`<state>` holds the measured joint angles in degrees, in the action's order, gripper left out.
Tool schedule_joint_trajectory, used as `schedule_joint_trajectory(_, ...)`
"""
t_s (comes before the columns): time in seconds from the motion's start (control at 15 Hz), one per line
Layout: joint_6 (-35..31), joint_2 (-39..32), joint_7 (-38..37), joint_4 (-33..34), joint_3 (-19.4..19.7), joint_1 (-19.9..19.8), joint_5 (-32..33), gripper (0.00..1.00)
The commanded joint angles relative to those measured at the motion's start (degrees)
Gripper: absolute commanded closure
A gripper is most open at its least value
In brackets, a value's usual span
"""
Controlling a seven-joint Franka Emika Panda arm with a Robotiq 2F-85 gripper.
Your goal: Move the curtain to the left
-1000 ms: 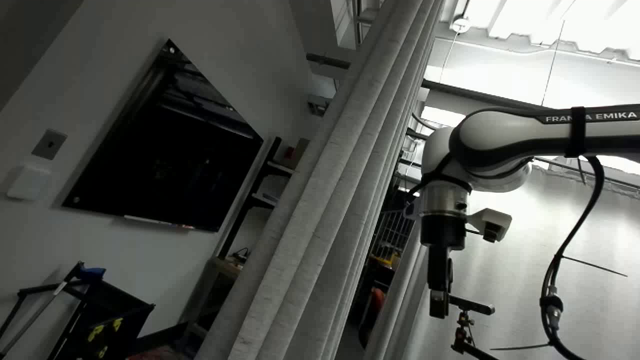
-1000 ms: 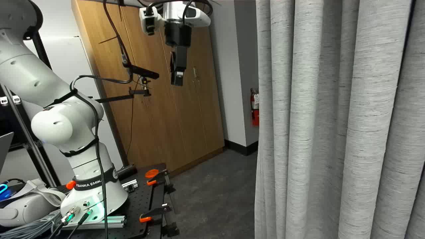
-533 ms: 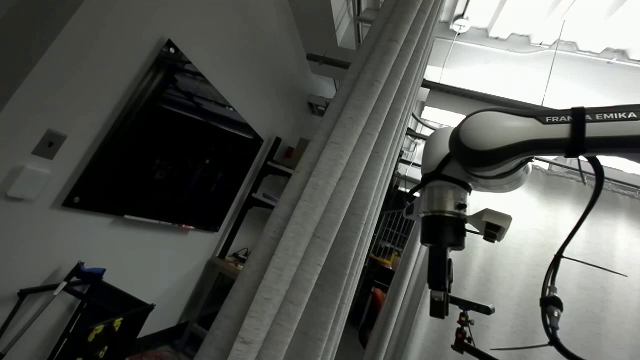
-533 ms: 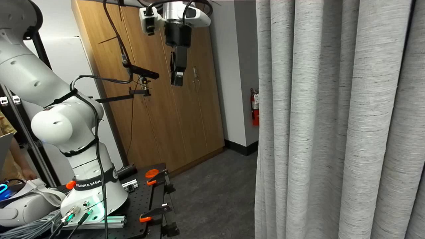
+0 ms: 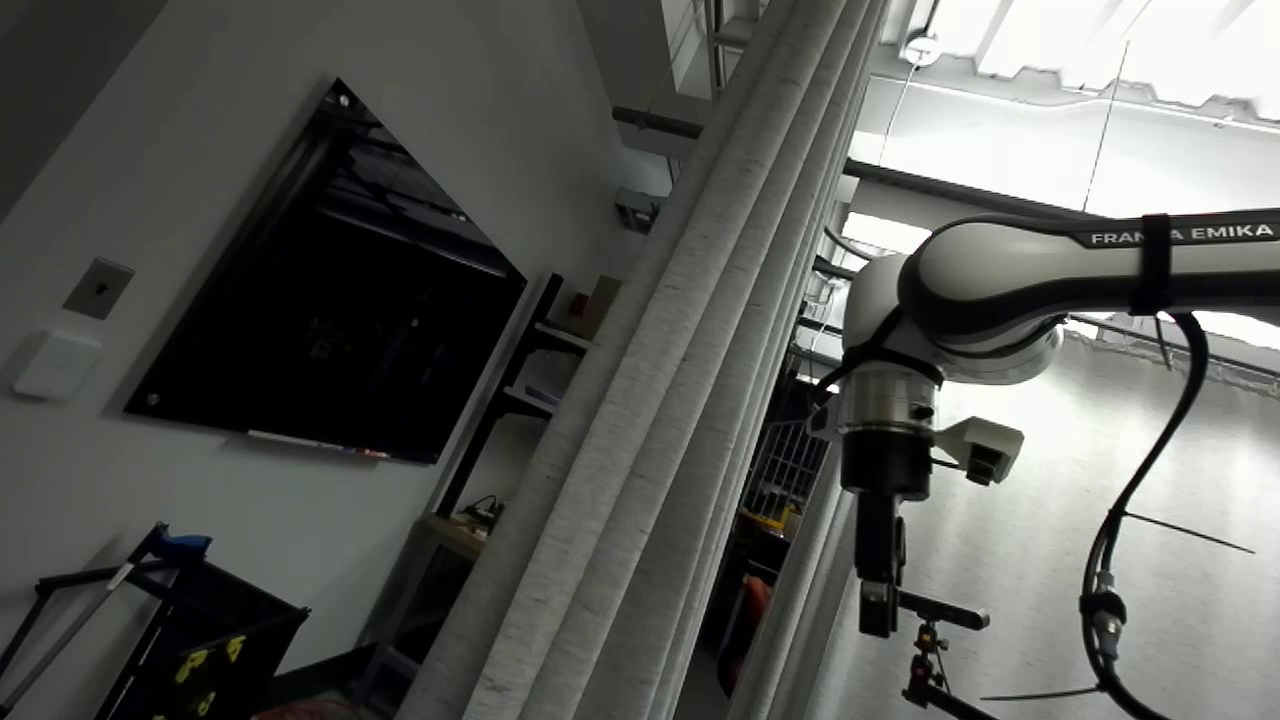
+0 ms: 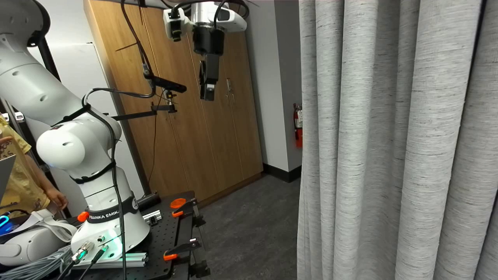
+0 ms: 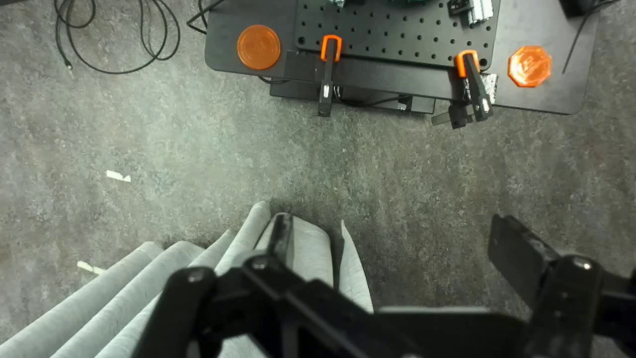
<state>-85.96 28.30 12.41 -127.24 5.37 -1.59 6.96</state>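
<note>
The grey pleated curtain (image 5: 640,430) hangs in long folds; it fills the right side of an exterior view (image 6: 389,140) and lies at the lower left in the wrist view (image 7: 313,243). My gripper (image 5: 878,610) points straight down and hangs apart from the curtain in both exterior views (image 6: 207,92). In the wrist view the gripper (image 7: 395,238) is open, its fingers wide apart. The left finger overlaps the curtain's folds in that view, but no fabric is held. Bare floor shows between most of the jaw gap, with the curtain's narrow edge near the left finger.
A camera on a bracket (image 6: 167,83) sits close to the gripper. The black robot table (image 6: 183,233) carries orange clamps. A wooden cabinet (image 6: 202,147) stands behind, with a fire extinguisher (image 6: 298,126) beside the curtain. A person (image 6: 23,175) stands behind the arm's base.
The arm and gripper have not moved. The curtain sways very slightly. A person has come into view at the left edge of an exterior view, behind the robot.
</note>
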Motion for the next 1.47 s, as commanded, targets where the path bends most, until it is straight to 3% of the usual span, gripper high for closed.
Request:
schedule_joint_trajectory(0.0, 0.14, -0.05, -0.04, 0.14, 0.07, 0.1, 0.01, 0.0)
schedule_joint_trajectory(0.6, -1.06, 0.12, 1.37, -0.21, 0.38, 0.46, -0.1, 0.0)
schedule_joint_trajectory(1.13, -11.5, 0.82, 5.91, -2.43, 1.13, 1.34, -1.1, 0.0)
schedule_joint_trajectory(1.4, -10.97, -0.04, 4.04, -2.02, 0.29, 0.68, -0.49, 0.0)
